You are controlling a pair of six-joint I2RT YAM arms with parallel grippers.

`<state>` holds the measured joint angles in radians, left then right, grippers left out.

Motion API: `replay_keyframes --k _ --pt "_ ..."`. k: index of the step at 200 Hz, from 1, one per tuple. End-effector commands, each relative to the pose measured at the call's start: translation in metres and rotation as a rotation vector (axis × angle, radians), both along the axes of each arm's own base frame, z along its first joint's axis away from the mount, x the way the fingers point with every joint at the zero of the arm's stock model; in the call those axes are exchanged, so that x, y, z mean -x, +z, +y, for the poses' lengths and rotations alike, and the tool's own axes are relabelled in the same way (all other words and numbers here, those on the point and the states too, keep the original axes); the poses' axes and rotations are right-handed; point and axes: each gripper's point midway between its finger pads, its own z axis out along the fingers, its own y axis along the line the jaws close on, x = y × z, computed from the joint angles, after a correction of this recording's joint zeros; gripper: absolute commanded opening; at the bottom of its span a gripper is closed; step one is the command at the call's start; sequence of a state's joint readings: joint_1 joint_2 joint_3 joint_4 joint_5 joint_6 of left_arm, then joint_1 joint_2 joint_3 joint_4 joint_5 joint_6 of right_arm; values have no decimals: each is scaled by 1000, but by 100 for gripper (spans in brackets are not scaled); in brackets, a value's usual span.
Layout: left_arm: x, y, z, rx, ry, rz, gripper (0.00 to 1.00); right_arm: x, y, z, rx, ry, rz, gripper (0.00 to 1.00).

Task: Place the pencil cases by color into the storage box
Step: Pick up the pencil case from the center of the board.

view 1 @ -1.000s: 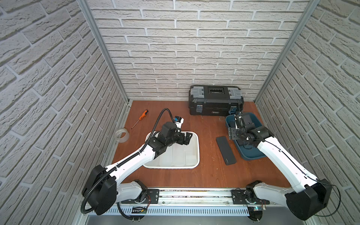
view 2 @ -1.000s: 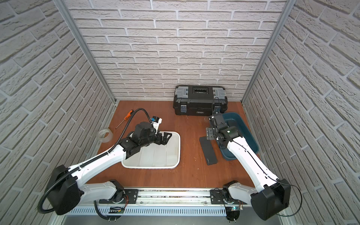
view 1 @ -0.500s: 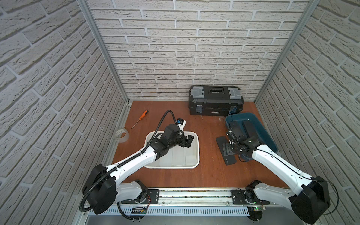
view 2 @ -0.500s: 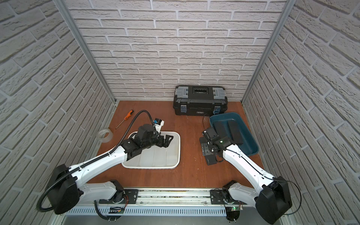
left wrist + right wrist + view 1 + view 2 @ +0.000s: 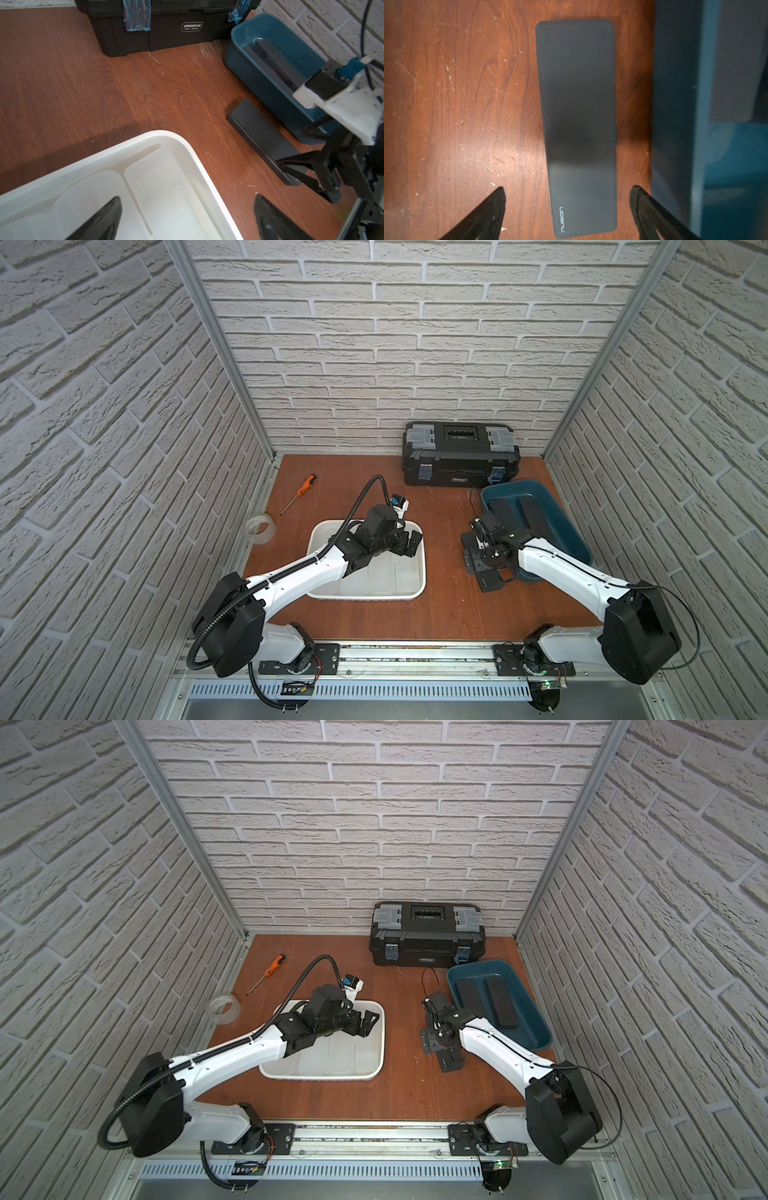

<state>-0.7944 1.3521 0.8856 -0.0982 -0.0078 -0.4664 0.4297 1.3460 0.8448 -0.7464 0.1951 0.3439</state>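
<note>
R gripper has left the blue box and now hangs over black pencil case lying on table beside it, jaws spread wide, nothing held. L gripper also released, over white box. Next pick prob. starts.

The black pencil case lying between the right jaws is smooth matt plastic, with a small pale logo printed on its dull lid. Around those jaws the table shows reddish-brown wood grain with a low sheen, scuffed by pale scratches. Just beside one jaw, the teal bin is glossy moulded plastic. Under the left jaws the white tray is smooth, softly shiny plastic and holds frosted translucent cases. Well beyond them, the toolbox is black, finely textured plastic with shiny latches edged in blue film.
</note>
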Motion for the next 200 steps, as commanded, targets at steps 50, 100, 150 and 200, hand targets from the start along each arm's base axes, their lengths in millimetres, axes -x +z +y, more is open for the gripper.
replay_keyframes --k 50,100,150,200 --pt "-5 18 -4 15 1 -52 98 -16 -11 -4 -22 -18 10 100" --pt "-5 19 -3 13 2 -55 98 -14 -22 -7 -66 -21 58 99" --pt "-5 24 -5 20 -4 -63 98 -15 -34 -5 -84 -12 126 97" --pt "-5 27 -5 20 -8 -67 98 -14 -40 -2 -92 -1 154 94"
